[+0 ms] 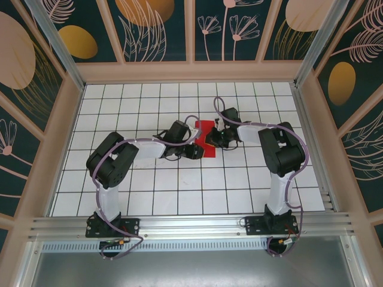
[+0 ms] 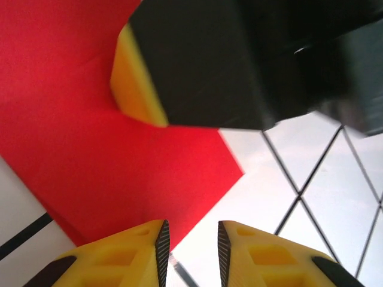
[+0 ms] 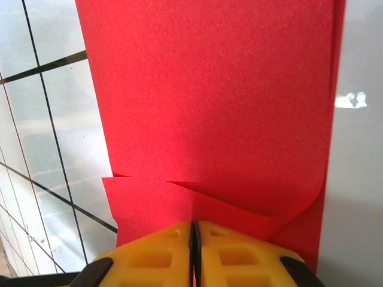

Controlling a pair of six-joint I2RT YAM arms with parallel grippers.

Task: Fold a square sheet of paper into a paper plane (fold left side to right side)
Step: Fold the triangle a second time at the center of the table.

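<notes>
The square sheet of paper [image 1: 206, 128] is bright red and lies partly folded near the middle of the table, between my two grippers. My right gripper [image 1: 217, 142] is at its right edge. In the right wrist view the right gripper [image 3: 193, 226] is shut on the near edge of the sheet [image 3: 209, 89], where a flap curls up and over. My left gripper [image 1: 197, 150] is at the sheet's near left side. In the left wrist view the left gripper [image 2: 192, 239] is open, with bare table in the gap and the sheet's [image 2: 90, 137] edge by the left finger. The right gripper's finger [image 2: 197, 66] rests on the sheet.
The table [image 1: 179, 191] is white with a black grid, walled by patterned panels [image 1: 158, 30] at the back and sides. Both arm bases stand on the metal rail [image 1: 191, 224] at the near edge. Open grid surrounds the sheet on all sides.
</notes>
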